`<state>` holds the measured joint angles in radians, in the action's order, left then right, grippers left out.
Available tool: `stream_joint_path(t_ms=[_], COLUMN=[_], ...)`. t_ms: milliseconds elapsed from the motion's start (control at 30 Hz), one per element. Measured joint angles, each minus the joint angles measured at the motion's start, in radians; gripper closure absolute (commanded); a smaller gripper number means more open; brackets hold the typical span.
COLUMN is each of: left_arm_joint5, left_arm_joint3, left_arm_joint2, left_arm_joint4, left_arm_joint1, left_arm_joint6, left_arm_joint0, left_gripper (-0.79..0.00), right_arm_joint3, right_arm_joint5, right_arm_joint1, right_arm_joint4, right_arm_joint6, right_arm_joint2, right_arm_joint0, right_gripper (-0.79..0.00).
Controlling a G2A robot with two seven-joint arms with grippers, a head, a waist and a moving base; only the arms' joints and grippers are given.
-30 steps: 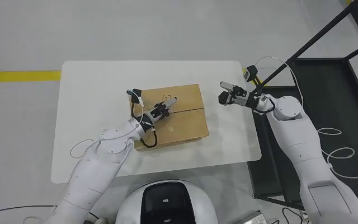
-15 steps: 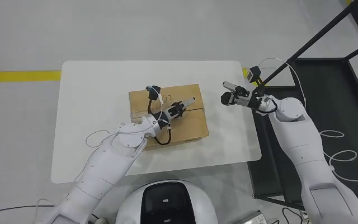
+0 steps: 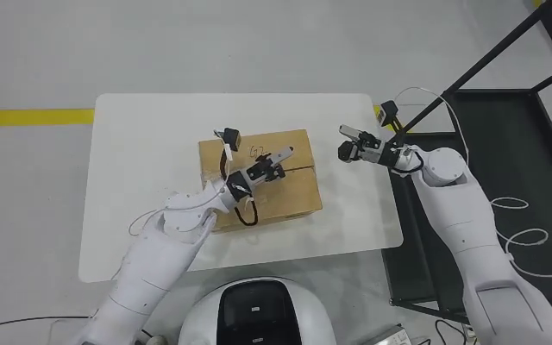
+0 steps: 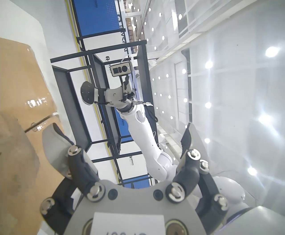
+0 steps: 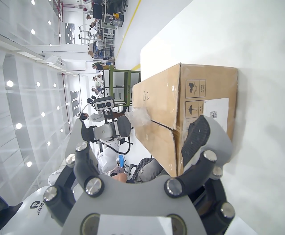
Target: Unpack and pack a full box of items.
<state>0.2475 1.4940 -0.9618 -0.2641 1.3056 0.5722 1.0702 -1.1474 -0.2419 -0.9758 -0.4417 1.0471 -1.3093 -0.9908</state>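
Since a second ago, the left gripper (image 3: 278, 160) is farther along the box (image 3: 289, 197) top, jaws wide, with the box just under it. The right gripper (image 3: 348, 142), also wide, faces the box's short end, apart from it. Handwritten "G2" is on top and a white label (image 5: 216, 111) on that end. The long axis points toward the right gripper.

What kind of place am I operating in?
Probably an industrial hall or robot lab: a yellow floor line, a black metal rack beside the table, and distant workstations under ceiling lights.
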Motion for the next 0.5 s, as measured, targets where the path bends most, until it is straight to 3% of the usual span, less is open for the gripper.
stream_joint_path(t_ms=[500], left_arm_joint5=[0.175], left_arm_joint3=[0.252], left_arm_joint2=[-0.294], left_arm_joint4=[-0.090], left_arm_joint1=[-0.058], left_arm_joint6=[0.026], left_arm_joint0=[0.272], left_gripper=[-0.785], right_arm_joint3=[-0.038], right_arm_joint5=[0.011], right_arm_joint1=[-0.004], right_arm_joint4=[0.034], right_arm_joint6=[0.002], right_arm_joint2=[0.020], right_arm_joint0=[0.008], right_gripper=[-0.785])
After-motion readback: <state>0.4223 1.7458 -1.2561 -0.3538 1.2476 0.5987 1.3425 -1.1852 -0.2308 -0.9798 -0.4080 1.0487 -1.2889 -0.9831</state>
